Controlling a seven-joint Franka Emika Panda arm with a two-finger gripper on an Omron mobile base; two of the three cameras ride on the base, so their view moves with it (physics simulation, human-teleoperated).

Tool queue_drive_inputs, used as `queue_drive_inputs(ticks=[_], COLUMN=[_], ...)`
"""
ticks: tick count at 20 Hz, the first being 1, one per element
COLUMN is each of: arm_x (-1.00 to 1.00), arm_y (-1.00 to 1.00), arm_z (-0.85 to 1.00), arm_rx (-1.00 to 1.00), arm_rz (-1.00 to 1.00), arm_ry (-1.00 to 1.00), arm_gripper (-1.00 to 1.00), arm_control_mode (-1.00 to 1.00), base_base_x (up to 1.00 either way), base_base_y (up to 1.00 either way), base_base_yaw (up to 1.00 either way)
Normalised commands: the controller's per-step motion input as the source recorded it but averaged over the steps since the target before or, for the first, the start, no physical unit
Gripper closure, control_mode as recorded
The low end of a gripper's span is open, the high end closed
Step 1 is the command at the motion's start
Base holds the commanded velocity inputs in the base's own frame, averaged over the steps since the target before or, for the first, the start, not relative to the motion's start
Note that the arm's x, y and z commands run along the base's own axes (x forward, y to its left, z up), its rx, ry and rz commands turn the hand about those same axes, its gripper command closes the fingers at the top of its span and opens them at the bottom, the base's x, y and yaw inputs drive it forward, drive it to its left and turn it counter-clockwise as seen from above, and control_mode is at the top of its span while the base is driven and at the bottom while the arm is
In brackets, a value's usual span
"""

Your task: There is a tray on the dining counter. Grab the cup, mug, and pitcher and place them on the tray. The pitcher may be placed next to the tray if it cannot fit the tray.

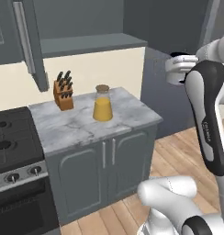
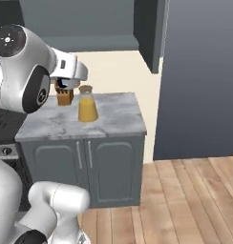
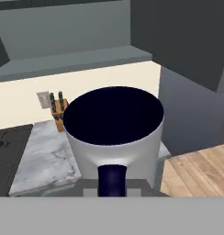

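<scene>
Two base cameras look down from either side at the marble cabinet counter (image 1: 81, 126); the hand camera views it from nearer.

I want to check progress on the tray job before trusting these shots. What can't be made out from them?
- Gripper fingertips, hand view: in sight on either side of the handle of the mug, which sits right in front of the camera; its handle runs down between the fingers.
- Gripper, left base view: the arm's upper link overlaps it, so how the jaws stand is unclear.
- Knife block, right base view: partly behind the arm.
- Pitcher: plain to see on the marble-topped cabinet.
</scene>
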Motion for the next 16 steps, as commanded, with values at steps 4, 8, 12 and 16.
queue_drive_inputs(ticks=[4, 8, 12, 16], arm_x=[0.00, 0.00, 0.00, 0.00], arm_y=[0.00, 0.00, 0.00, 0.00], arm_z=[0.00, 0.00, 0.00, 0.00], arm_rx=[0.00, 0.00, 0.00, 0.00], arm_rz=[0.00, 0.00, 0.00, 0.00], arm_ry=[0.00, 0.00, 0.00, 0.00], arm_gripper=[1.00, 1.00, 1.00, 1.00], arm_control_mode=[1.00, 1.00, 1.00, 1.00], base_base_x=[-0.65, -0.64, -0.58, -0.57], base_base_y=[0.20, 0.10, 0.04, 0.05], base_base_yaw=[-0.77, -0.92, -0.96, -0.96])
